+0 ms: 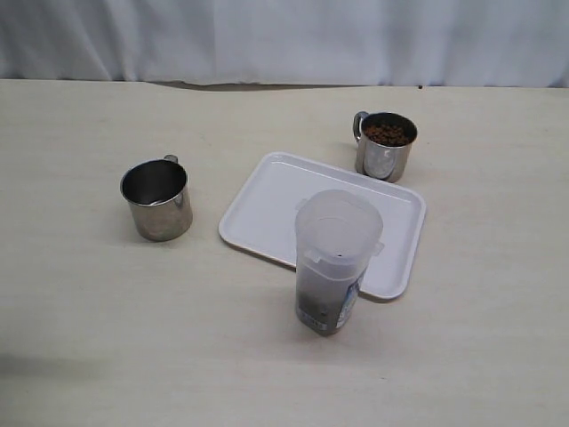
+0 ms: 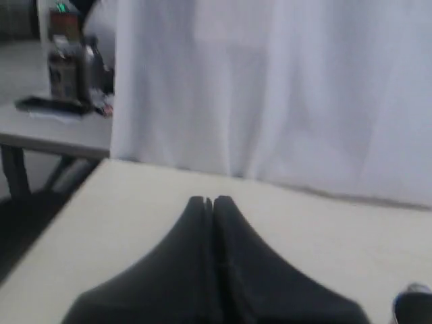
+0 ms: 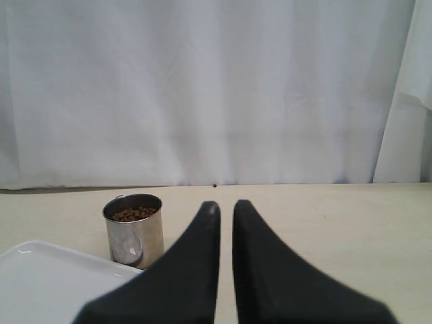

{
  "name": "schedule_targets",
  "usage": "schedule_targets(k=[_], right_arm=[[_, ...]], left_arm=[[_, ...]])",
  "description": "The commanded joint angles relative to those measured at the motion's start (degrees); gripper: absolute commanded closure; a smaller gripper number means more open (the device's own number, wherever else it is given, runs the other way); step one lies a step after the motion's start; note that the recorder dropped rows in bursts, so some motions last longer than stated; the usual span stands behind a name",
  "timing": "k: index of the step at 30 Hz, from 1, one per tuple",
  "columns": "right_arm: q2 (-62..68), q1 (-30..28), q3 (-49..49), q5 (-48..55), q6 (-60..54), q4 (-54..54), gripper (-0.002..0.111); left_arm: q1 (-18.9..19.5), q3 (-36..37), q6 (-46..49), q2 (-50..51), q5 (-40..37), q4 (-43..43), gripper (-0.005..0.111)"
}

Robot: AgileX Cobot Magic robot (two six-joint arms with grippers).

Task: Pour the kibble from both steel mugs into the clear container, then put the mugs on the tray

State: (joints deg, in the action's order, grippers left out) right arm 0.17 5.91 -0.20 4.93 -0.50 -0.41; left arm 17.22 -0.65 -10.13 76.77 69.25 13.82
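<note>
Ahead of the closed, empty right gripper (image 3: 226, 204), a shiny cylindrical steel mug (image 3: 133, 233) of brown kibble (image 3: 133, 214) is seen, untouched. The left gripper (image 2: 208, 200) is likewise closed, empty.

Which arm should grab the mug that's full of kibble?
Probably the right. The full mug stands on that arm's side of the scene, and the right claw, shut and empty, has it close ahead in its own view.

The clear container (image 1: 338, 233) bears a label (image 1: 348, 302), seemingly printed, too blurred to read
</note>
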Motion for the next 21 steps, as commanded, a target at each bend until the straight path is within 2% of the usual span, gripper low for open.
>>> schedule_targets(k=[1, 4, 5, 6, 7, 8, 9, 11, 16, 19, 21], right_arm=[[-0.17, 0.29, 0.2, -0.49, 0.02, -0.01, 0.103], [-0.17, 0.29, 0.2, -0.37, 0.02, -0.01, 0.103], [-0.17, 0.29, 0.2, -0.37, 0.02, -0.01, 0.103], [-0.17, 0.29, 0.2, -0.37, 0.02, -0.01, 0.103], [-0.17, 0.29, 0.2, -0.37, 0.02, -0.01, 0.103], [-0.17, 0.29, 0.2, -0.37, 0.02, -0.01, 0.103], [-0.17, 0.29, 0.2, -0.37, 0.02, -0.01, 0.103], [-0.17, 0.29, 0.2, -0.37, 0.02, -0.01, 0.103], [-0.17, 0.29, 0.2, -0.37, 0.02, -0.01, 0.103], [-0.17, 0.29, 0.2, -0.5, 0.02, -0.01, 0.103], [-0.17, 0.29, 0.2, -0.37, 0.02, -0.01, 0.103]], left_arm=[[-0.67, 0.65, 0.54, -13.52, -8.28, -3.24, 0.107], [-0.67, 0.65, -2.65, -27.06, -16.64, -0.19, 0.107], [-2.91, 0.65, -3.64, -36.23, -24.3, 0.07, 0.107], [-4.34, 0.65, -3.64, -39.73, -27.4, -0.8, 0.107], [-8.48, 0.65, -3.64, -48.17, -35.76, -2.36, 0.107], [-10.47, 0.65, -3.35, -51.24, -40.05, -3.14, 0.107], [-14.07, 0.65, -1.26, -57.64, -47.63, -4.71, 0.107], [-16.82, 0.65, 1.86, -64.7, -54.98, -8.53, 0.107], [-17.0, 0.65, 2.15, -76.77, -70.3, -8.73, 0.107], [-17.22, 0.65, 2.15, -76.77, -76.4, -8.62, 0.107], [-17.15, 0.65, 2.15, -76.77, -77.36, -8.99, 0.107]])
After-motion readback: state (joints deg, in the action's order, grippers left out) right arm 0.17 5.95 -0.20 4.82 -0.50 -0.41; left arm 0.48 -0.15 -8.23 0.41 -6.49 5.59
